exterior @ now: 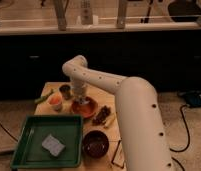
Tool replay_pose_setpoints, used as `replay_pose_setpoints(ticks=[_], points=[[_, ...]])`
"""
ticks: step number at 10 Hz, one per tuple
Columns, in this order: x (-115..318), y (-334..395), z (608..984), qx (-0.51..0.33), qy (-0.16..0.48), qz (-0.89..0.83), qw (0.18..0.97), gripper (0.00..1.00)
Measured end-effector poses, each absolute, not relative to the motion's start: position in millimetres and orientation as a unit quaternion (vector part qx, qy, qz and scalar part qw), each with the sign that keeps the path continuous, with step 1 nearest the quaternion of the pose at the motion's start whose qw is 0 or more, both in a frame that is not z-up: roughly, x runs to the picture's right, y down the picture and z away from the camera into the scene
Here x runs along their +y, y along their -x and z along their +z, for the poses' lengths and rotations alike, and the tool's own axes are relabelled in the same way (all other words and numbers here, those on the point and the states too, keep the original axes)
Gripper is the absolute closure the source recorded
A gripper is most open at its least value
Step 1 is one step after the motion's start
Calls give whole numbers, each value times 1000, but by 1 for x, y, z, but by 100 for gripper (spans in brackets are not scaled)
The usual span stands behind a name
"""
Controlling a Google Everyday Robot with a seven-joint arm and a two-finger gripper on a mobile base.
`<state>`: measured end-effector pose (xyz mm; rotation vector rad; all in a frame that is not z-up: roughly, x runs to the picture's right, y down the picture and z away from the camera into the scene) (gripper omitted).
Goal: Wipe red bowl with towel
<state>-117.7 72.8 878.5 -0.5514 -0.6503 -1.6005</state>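
Note:
The red bowl point(85, 108) sits on the wooden table point(108, 95), right of the small pale bowl with orange contents point(55, 101). My gripper point(83, 100) points down into the red bowl and covers its back edge. A pale patch shows at the gripper's tip; I cannot tell whether it is the towel. A grey folded cloth or sponge point(53, 145) lies in the green tray point(29, 127) at the front left.
A dark brown bowl point(95, 145) stands at the front, right of the tray. A metal cup point(65, 91) is behind the pale bowl. A dark clump point(101, 115) lies right of the red bowl. A green item point(43, 96) lies at the left edge. A black-framed item point(117, 154) is at the front right.

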Motion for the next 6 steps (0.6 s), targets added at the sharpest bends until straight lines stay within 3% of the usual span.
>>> replay_pose_setpoints(ticks=[6], points=[[103,108,851,-321,232,-727,561,100]])
